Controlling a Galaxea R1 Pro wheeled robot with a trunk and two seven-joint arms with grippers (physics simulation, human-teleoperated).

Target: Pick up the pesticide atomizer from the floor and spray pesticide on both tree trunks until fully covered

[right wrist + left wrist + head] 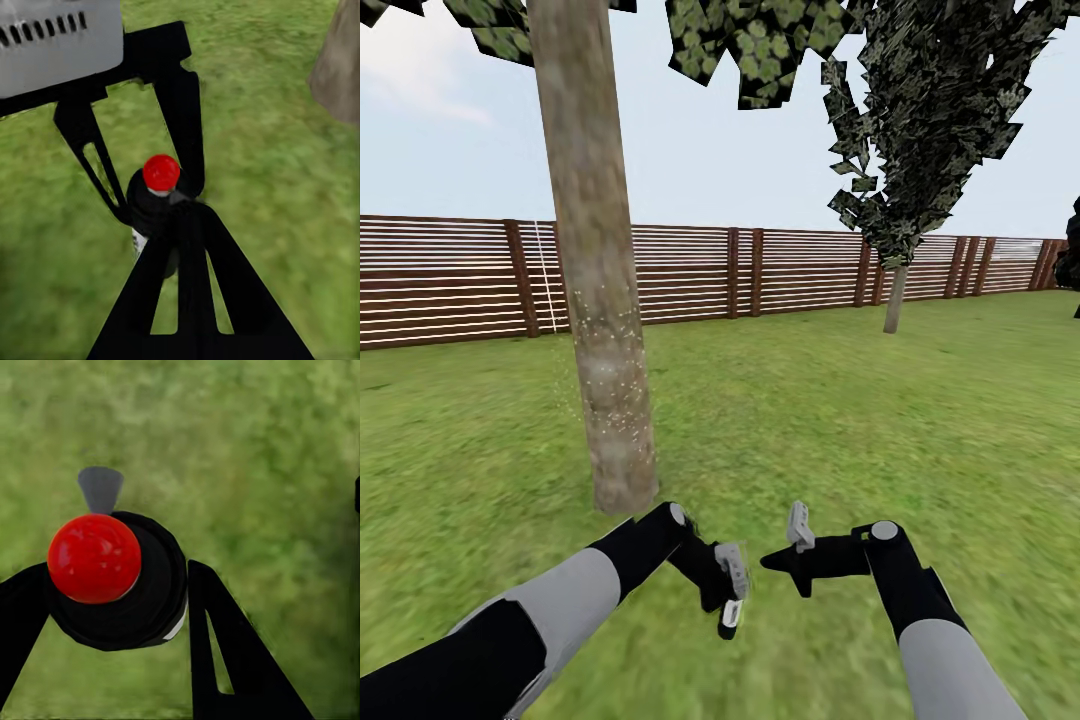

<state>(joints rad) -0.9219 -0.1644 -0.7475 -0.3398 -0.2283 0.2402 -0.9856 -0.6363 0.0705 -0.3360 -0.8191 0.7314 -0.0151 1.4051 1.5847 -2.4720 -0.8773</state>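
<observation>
Head view puts the nearer tree trunk (pixel 595 260) in the left half of the frame, grey-brown and mottled, with pale specks scattered over its lower part. A second tree (pixel 915 130) stands at upper right before the brown slat fence (pixel 780 270), on the green floor (pixel 840 420).

No writing or label can be read on the pesticide atomizer (pixel 112 581); it is a round black body capped by a red ball, with a grey nozzle tab. A small white patch on its side is too blurred to read. It sits at lower centre of the head view, clasped between the fingers of the left gripper (pixel 730 590). The right gripper (pixel 785 560) is just beside it; its fingers are closed.
</observation>
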